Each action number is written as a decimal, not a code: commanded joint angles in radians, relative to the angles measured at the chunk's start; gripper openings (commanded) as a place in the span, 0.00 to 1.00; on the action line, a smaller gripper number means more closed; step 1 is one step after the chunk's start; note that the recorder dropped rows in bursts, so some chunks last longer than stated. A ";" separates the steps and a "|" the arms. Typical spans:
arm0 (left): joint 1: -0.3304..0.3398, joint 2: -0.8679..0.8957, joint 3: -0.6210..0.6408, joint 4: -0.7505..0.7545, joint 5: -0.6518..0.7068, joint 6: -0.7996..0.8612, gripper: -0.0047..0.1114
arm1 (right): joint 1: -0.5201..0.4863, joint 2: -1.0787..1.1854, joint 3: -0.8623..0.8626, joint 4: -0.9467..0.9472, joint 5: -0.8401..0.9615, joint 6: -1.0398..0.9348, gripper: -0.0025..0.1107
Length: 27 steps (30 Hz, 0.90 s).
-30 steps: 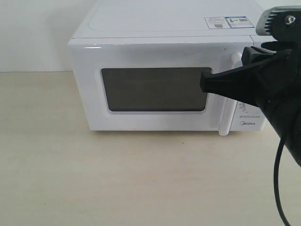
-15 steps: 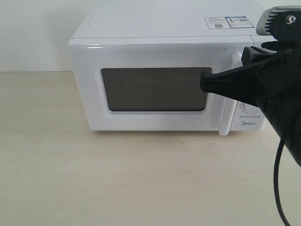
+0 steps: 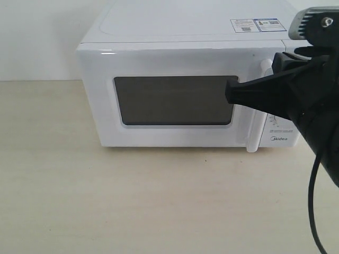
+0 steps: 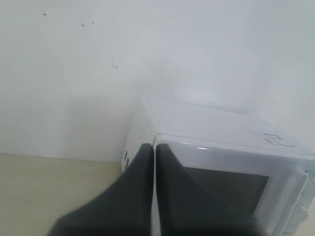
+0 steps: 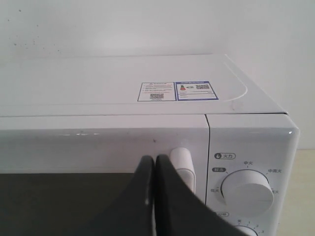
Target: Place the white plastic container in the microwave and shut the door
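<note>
Only the left gripper has moved since a moment ago: the right gripper (image 3: 229, 93), closed and empty, hangs by the handle (image 3: 255, 132) of the door (image 3: 159, 61), apparently shut on the microwave (image 3: 185, 21); the white plastic container is unseen, presumably inside, so backing away seems next.

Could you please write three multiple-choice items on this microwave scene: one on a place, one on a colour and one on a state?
1. Where do the printed stickers sit on the white boxy microwave?
A. on its top
B. on its door window
C. on its left side

2. What colour is the vertical bar handle?
A. black
B. white
C. red

3. How is the white front door with its dark mesh window?
A. wide open
B. half open
C. closed

Answers: 1 A, they lie on the top panel; 2 B, it matches the casing; 3 C, it sits flush with the front.
</note>
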 commanded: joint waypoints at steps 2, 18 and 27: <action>0.003 -0.007 0.122 -0.010 -0.104 -0.002 0.07 | 0.001 -0.006 0.007 -0.008 -0.012 0.000 0.02; 0.003 -0.007 0.579 -0.018 -0.759 0.020 0.07 | 0.001 -0.006 0.007 -0.008 -0.011 0.000 0.02; 0.005 -0.007 0.579 -0.018 -0.686 0.098 0.07 | 0.001 -0.006 0.007 -0.008 -0.011 0.000 0.02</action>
